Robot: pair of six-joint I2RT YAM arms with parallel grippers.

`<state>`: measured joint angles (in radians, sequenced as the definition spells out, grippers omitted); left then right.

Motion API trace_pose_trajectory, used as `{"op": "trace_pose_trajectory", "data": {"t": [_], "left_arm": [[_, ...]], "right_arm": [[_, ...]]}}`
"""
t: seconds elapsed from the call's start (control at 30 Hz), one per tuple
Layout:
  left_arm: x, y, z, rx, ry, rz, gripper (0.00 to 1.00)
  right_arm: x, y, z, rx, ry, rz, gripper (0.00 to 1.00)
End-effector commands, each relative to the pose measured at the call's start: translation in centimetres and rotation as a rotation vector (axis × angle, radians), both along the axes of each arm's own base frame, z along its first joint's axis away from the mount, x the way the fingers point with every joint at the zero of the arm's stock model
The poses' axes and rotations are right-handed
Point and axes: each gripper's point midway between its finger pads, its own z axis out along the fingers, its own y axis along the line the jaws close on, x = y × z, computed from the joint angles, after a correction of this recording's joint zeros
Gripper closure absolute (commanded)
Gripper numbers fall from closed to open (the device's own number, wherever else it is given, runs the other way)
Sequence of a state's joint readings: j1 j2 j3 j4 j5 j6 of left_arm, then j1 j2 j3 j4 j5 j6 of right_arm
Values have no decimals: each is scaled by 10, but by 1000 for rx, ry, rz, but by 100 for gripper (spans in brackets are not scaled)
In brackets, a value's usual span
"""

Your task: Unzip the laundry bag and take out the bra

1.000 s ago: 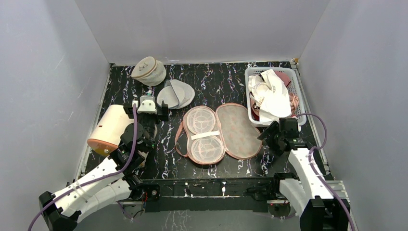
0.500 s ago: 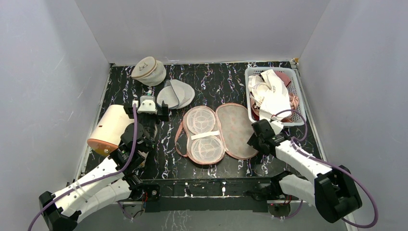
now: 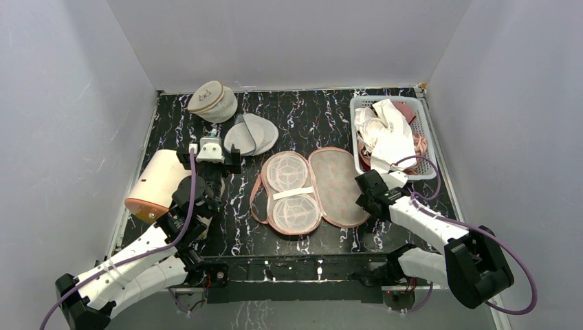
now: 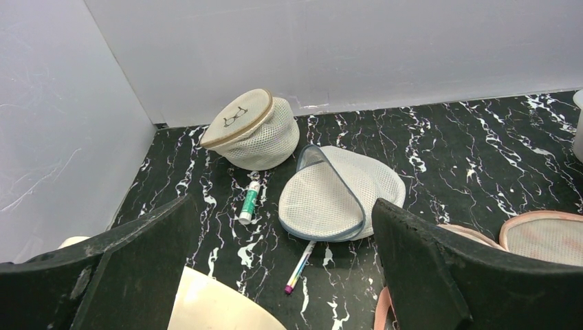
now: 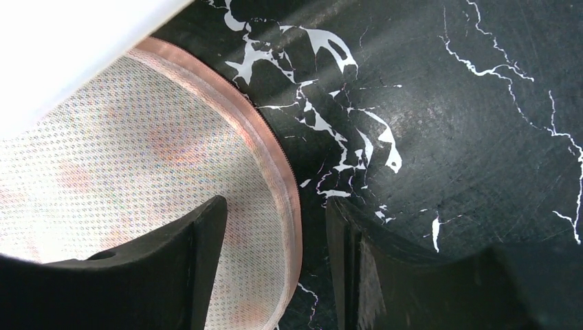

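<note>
Right wrist view: upper left blocked by a white blur, laundry bag [image 3: 337, 185] cut off. It lies unzipped and flat mid-table. Bra [image 3: 393, 141] heaped in the far-right basket [image 3: 357, 103], cups hard to make out. Right gripper [image 5: 275, 203] is narrowly parted, straddling the bag's pink zip rim [image 5: 278, 179], probably not pinching it. Left gripper [image 4: 282, 206] gapes wide with nothing in it. A second ago the right gripper was a little higher; now it's down at the bag's right edge. Left arm unchanged.
</note>
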<state>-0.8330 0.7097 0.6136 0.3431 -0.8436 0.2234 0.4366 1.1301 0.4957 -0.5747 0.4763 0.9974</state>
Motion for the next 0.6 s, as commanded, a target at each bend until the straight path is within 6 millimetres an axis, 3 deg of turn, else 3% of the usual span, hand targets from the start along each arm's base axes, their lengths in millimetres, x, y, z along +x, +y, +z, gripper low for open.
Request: {"op": "trace_pose_trajectory", "data": {"t": [0.0, 0.1, 0.2, 0.3, 0.4, 0.57], "left_arm": [[-2, 2, 24, -63, -49, -10, 2], [-2, 2, 24, -63, -49, -8, 2], [-3, 2, 24, -65, -51, -8, 2], [-2, 2, 24, -64, -50, -8, 2], [-1, 1, 22, -60, -45, -10, 2], [-1, 0, 22, -59, -43, -11, 2]], "right_arm": [[12, -2, 10, -11, -56, -32, 47], [9, -1, 4, -1, -38, -38, 55], [3, 3, -6, 28, -21, -33, 77], [-1, 5, -12, 46, -4, -34, 91], [7, 13, 0, 61, -37, 0, 100], [27, 37, 38, 65, -144, 138, 100]]}}
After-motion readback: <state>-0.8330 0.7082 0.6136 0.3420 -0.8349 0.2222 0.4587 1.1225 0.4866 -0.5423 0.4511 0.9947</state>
